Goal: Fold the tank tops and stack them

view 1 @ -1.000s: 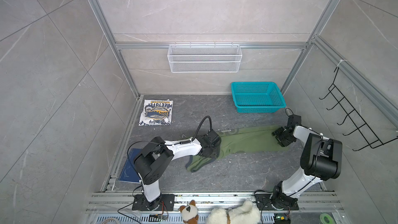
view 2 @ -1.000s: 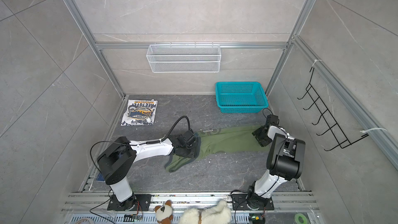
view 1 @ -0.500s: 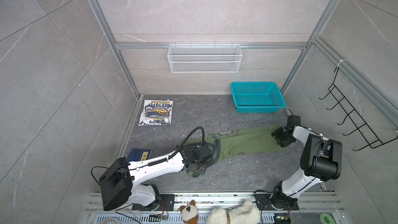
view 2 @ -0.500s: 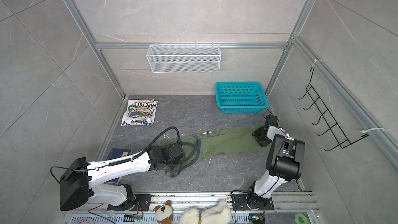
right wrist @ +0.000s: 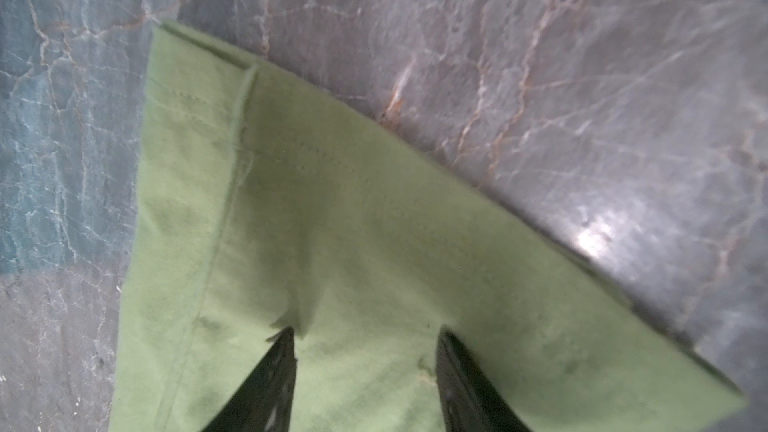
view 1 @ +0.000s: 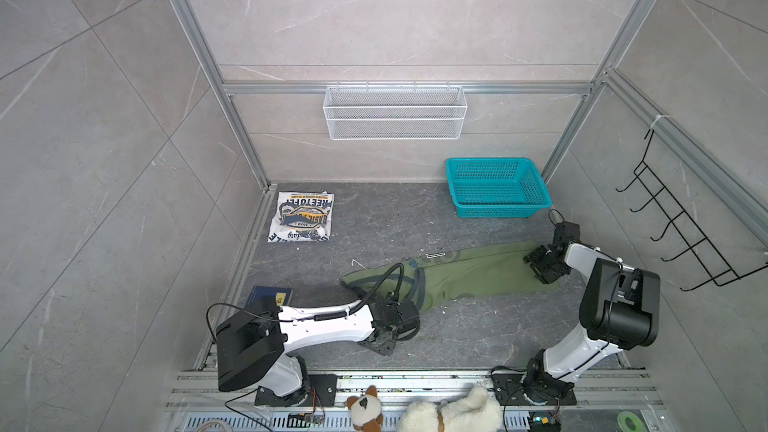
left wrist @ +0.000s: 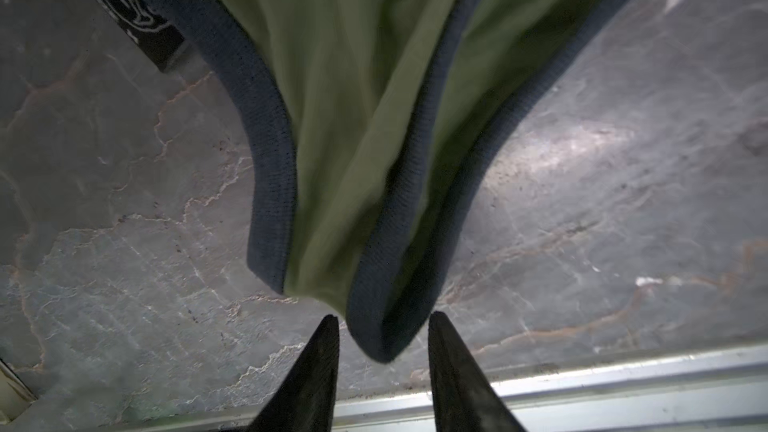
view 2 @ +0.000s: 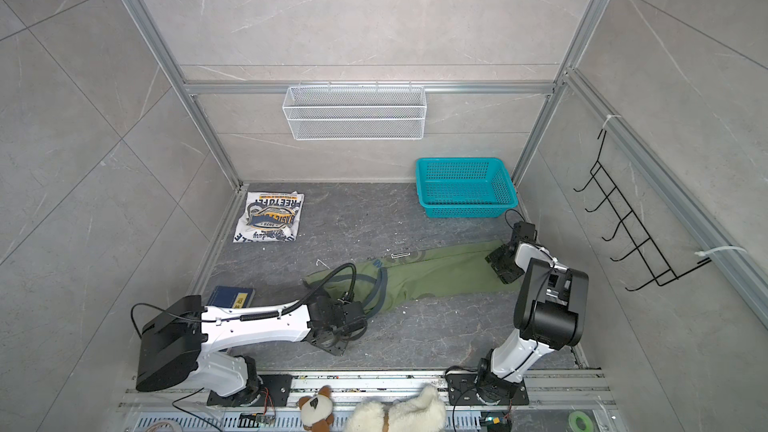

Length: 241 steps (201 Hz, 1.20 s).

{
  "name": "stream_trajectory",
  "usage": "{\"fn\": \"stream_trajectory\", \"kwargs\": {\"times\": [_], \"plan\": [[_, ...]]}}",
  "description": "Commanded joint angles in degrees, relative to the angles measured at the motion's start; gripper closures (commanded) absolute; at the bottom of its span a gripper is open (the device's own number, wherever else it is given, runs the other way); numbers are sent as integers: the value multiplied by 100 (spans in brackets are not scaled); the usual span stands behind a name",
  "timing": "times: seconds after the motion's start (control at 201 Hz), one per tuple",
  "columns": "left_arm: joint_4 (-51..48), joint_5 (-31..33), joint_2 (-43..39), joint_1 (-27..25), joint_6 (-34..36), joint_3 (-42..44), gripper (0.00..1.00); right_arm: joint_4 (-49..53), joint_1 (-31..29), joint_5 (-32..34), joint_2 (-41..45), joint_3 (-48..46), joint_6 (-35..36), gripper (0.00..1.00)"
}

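Swung toward 6 o'clock, left gripper (left wrist: 380, 317), jaws spread, is straddling olive tank top (view 1: 478, 274) at its limp strap (left wrist: 332, 201), the natural hold; right gripper (right wrist: 365, 332), spread, is pinning hem (right wrist: 187, 97).

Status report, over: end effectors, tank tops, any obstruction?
Left end effector open, olive tank top strap between its tips. Right end effector open, tips on the hem. White tank top folded, back left. Nothing in the way.

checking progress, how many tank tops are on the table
2: white tank top folded at back left; olive tank top stretched across the middle. None visibly hidden.
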<state>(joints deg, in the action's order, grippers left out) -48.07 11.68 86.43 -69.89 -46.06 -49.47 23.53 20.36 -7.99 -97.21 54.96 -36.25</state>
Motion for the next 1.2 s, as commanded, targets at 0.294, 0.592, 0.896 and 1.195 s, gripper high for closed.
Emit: {"fn": "stream_trajectory", "kwargs": {"times": [0.294,0.592,0.896,1.195], "plan": [[-16,193,-521,341,87,192,91,151,-45,196,-34,-77,24,43],[-115,-1180,-1265,2037,1215,96,92,172,-58,272,-49,-38,53,44],[-803,-749,-533,2826,1662,-559,92,222,-65,338,-41,-20,65,44],[-1131,-255,96,3164,1490,-651,90,192,-72,397,-82,-12,65,44]]}}
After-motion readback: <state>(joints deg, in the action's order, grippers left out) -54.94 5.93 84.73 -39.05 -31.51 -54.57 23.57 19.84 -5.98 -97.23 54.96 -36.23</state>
